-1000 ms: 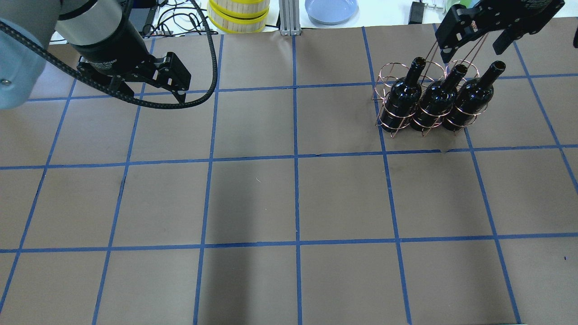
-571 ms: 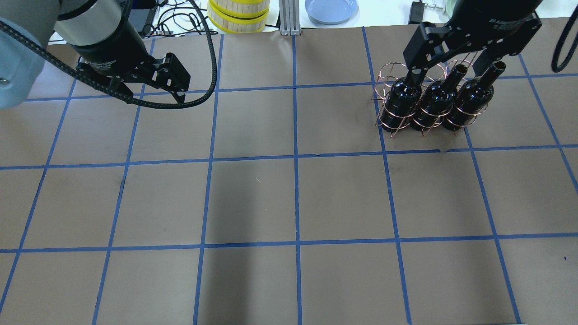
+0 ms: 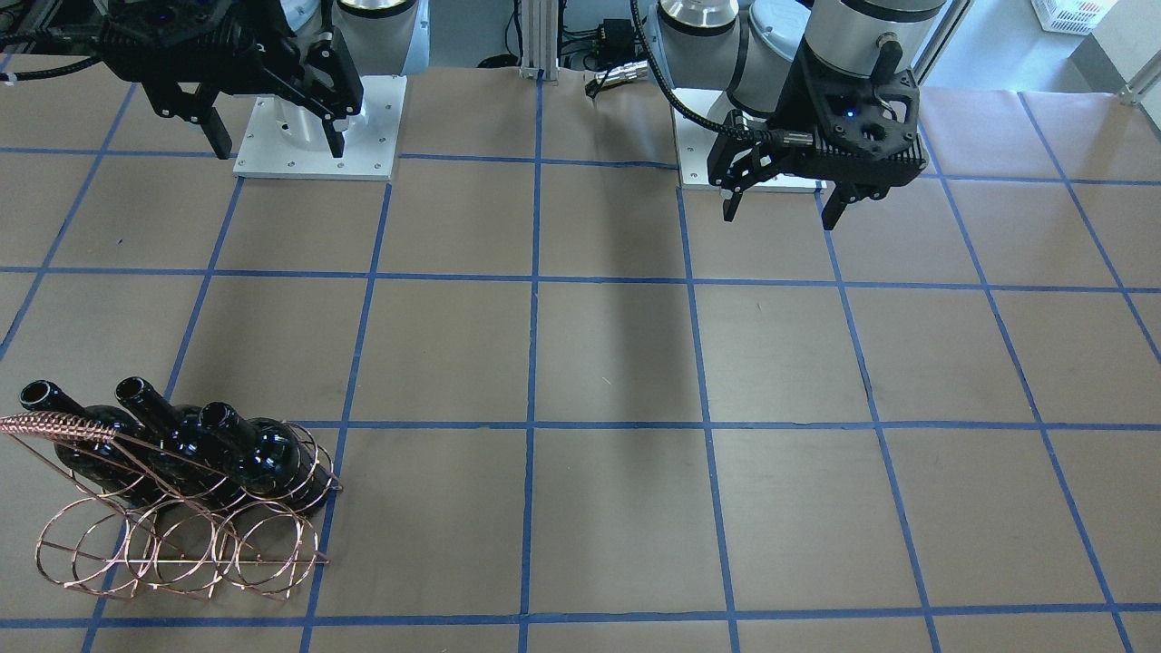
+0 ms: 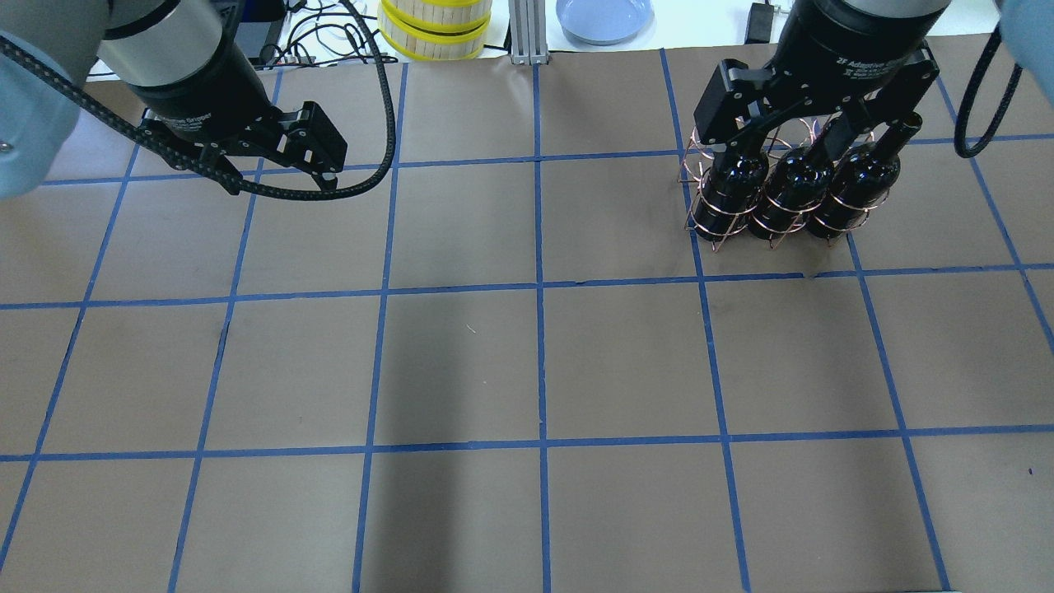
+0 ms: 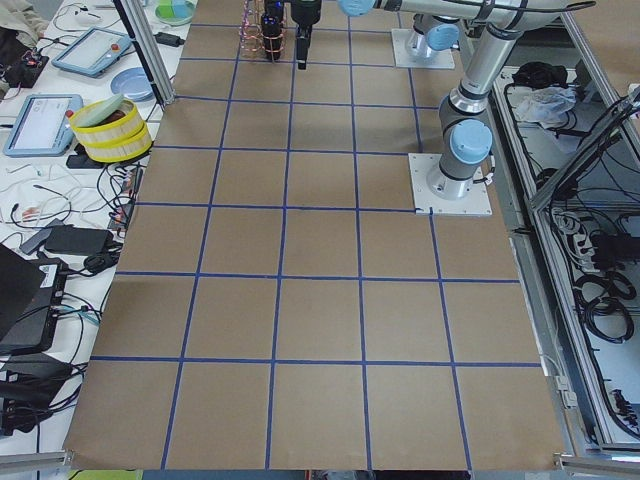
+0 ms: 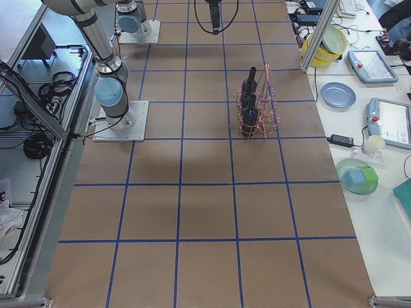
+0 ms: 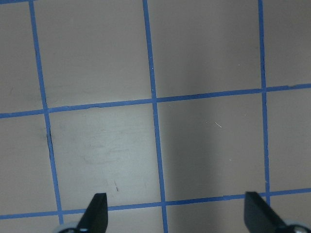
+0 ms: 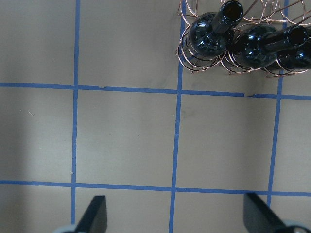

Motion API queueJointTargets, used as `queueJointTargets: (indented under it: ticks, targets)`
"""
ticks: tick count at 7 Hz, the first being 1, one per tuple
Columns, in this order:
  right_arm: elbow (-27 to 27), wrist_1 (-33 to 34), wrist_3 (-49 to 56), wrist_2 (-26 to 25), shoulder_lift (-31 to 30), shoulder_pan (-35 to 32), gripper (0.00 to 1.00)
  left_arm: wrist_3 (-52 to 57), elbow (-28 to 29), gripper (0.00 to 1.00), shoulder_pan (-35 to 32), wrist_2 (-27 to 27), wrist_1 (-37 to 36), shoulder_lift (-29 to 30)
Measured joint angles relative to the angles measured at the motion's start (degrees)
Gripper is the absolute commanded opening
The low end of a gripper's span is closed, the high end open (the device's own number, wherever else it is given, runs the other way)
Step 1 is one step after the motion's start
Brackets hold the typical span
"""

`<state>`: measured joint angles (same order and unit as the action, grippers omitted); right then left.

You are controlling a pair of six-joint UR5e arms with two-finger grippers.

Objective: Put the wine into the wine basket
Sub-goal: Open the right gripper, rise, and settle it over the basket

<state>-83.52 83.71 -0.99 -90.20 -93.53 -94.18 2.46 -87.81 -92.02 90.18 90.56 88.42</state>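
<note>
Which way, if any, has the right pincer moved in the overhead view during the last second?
Yes. The right pincer moved leftward and nearer in the overhead view, from behind the right end of the wine basket to above the bottle necks.

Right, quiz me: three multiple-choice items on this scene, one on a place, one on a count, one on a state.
1. The wine basket stands on the table at: A the robot's left; B the middle; C the robot's right.
2. How many bottles stand in it? A two; B three; C four.
3. The right gripper is: A open, empty; B shut on a neck; C shut, empty.
Key: C, the overhead view shows it on the right; B, three stand in its hoops; A, its fingers stand apart around nothing.
</note>
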Motion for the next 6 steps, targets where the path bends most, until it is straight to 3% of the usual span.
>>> queueJointTargets:
  ticks: [6]
  targets:
    - [-0.5, 0.0, -0.1, 0.2, -0.2, 0.0, 1.0, 0.0, -0.1, 1.0, -0.1, 0.0, 0.1, 0.1]
